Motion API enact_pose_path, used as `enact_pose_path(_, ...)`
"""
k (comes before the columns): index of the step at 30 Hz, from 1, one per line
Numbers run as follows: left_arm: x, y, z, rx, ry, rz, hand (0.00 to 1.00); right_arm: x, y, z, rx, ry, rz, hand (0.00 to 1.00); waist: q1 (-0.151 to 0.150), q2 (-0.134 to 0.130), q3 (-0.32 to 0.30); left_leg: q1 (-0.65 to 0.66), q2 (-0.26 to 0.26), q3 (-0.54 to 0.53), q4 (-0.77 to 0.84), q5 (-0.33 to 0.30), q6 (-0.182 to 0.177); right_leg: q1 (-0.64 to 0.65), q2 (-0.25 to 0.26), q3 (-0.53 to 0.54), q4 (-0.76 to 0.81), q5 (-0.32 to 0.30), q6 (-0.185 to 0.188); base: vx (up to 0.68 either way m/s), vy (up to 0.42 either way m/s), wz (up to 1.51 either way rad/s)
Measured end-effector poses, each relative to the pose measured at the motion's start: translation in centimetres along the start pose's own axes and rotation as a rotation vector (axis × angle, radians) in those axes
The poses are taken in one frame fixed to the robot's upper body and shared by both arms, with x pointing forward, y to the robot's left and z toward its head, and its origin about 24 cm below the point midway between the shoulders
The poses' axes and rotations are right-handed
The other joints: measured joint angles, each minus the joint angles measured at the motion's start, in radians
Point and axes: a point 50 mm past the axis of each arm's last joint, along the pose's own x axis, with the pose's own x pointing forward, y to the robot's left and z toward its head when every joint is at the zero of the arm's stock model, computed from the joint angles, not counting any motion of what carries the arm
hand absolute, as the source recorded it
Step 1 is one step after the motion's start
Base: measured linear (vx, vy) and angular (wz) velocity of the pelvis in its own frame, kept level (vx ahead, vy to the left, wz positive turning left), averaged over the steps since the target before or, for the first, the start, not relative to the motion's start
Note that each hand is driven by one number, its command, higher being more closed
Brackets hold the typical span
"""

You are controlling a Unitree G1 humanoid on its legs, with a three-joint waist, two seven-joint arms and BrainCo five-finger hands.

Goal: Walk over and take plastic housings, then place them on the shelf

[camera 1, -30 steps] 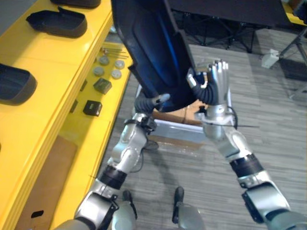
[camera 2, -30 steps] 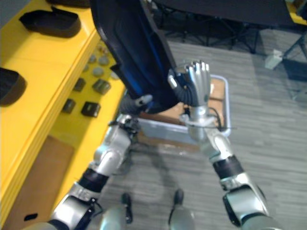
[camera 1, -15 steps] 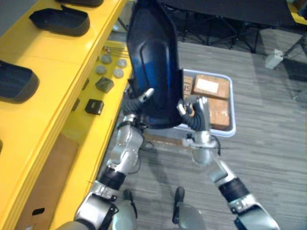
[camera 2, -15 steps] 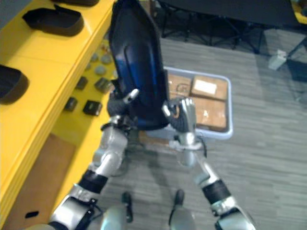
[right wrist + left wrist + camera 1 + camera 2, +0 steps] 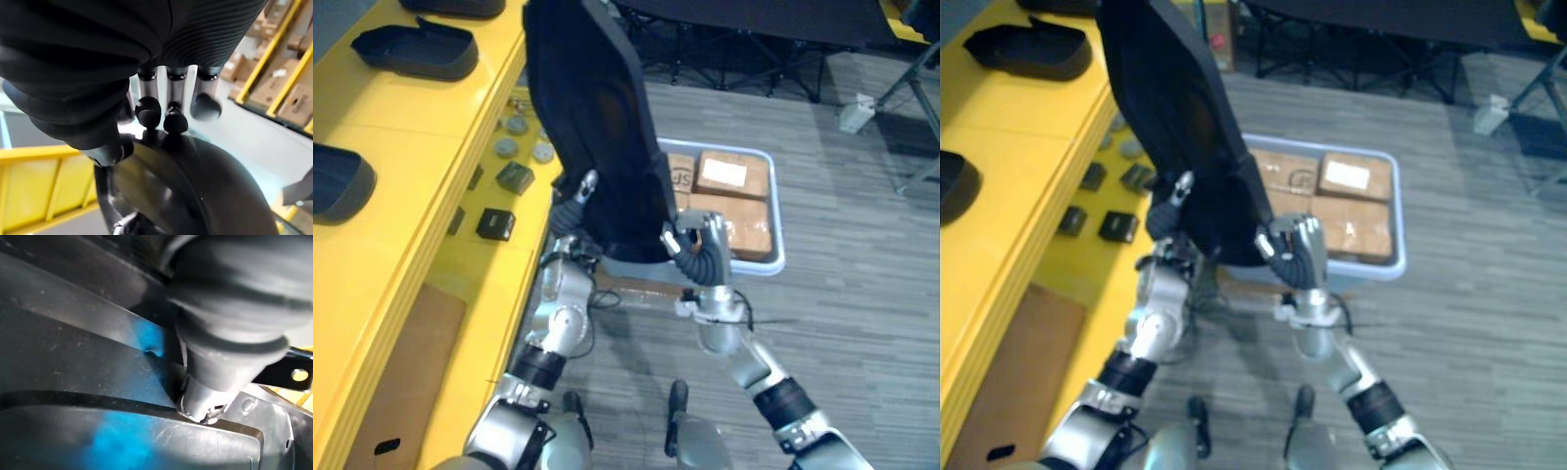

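A large black plastic housing (image 5: 597, 127) stands upright in front of me, held between both hands, its lower end over the near edge of a grey bin. My left hand (image 5: 570, 201) grips its lower left edge, and the thumb (image 5: 205, 396) presses on the hollow inner face (image 5: 73, 357). At the lower right rim my right hand (image 5: 703, 257) holds on; its fingers (image 5: 148, 110) curl over the rounded rim (image 5: 205, 196) with the thumb beside them. To the left runs the yellow shelf (image 5: 421, 117), which carries three more black housings (image 5: 411, 51) (image 5: 337, 181).
The lower yellow shelf board holds small black blocks (image 5: 495, 223), round grey discs (image 5: 514, 137) and a cardboard sheet (image 5: 401, 372). The grey bin (image 5: 773, 259) with cardboard boxes (image 5: 732, 174) sits on the floor ahead. Black folding table legs (image 5: 734, 49) stand at the back.
The housing has come down from a tilt overhead to stand upright. My right hand dropped from a raised flat palm to grip the lower rim. My left hand's fingers closed on the edge.
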Motion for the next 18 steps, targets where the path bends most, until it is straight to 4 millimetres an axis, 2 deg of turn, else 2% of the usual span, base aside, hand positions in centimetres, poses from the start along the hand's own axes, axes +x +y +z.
enact_pose_path(4,-0.2,0.4,-0.2,0.013,0.016,0.011,1.00,-0.2,0.0,-0.6,0.055,0.063,0.039,0.00,0.003,0.000,0.000,0.008,-0.003,-0.003,-0.004,0.000,0.000,0.016,-0.001,-0.004,-0.010,0.003,0.003,0.01,0.010,0.03)
enact_pose_path(8,-1.0,1.4,-0.6,0.066,0.035,0.060,1.00,0.3,0.0,-0.6,0.172,0.088,0.152,0.00,0.013,-0.005,0.000,0.034,-0.002,-0.010,-0.008,0.000,0.000,0.054,0.002,-0.017,-0.027,0.006,0.003,0.00,0.003,0.04)
enact_pose_path(10,-1.3,1.6,-0.1,0.137,0.005,0.092,1.00,1.3,-0.2,-0.4,0.232,0.080,0.199,0.00,0.018,-0.011,-0.003,0.036,-0.004,-0.011,-0.006,-0.001,-0.001,0.059,0.005,-0.025,-0.030,0.007,0.002,-0.02,-0.002,0.06)
enact_pose_path(12,-1.5,1.8,0.3,0.227,-0.030,0.128,1.00,2.9,-0.6,0.6,0.314,0.036,0.231,0.00,0.020,-0.016,-0.002,0.042,-0.002,-0.011,-0.002,-0.002,-0.002,0.068,0.007,-0.027,-0.030,0.007,0.001,-0.02,0.002,-0.01)
enact_pose_path(13,-1.7,2.2,0.5,0.292,-0.054,0.163,1.00,4.3,-1.1,1.8,0.378,-0.021,0.239,0.00,0.025,-0.019,-0.004,0.048,0.000,-0.009,0.000,-0.004,-0.004,0.073,0.008,-0.026,-0.030,0.007,0.001,-0.04,0.004,-0.05)
enact_pose_path(15,-2.1,3.0,1.0,0.398,-0.093,0.230,1.00,6.3,-2.2,3.6,0.477,-0.106,0.235,0.00,0.025,-0.026,-0.008,0.054,0.008,-0.009,0.014,-0.014,-0.006,0.086,0.013,-0.026,-0.031,0.007,0.000,-0.03,0.004,-0.04)
enact_pose_path(16,-2.5,3.8,1.3,0.476,-0.120,0.298,1.00,7.6,-3.6,4.7,0.559,-0.156,0.212,0.00,0.025,-0.040,-0.017,0.061,0.014,-0.009,0.025,-0.020,-0.008,0.097,0.018,-0.026,-0.033,0.005,-0.002,0.00,0.000,0.00)
enact_pose_path(18,-3.0,5.1,1.8,0.549,-0.150,0.387,1.00,8.3,-5.1,5.1,0.636,-0.173,0.191,0.00,0.024,-0.058,-0.029,0.071,0.019,-0.007,0.034,-0.029,-0.011,0.108,0.023,-0.024,-0.034,0.003,-0.006,0.00,-0.004,-0.08)
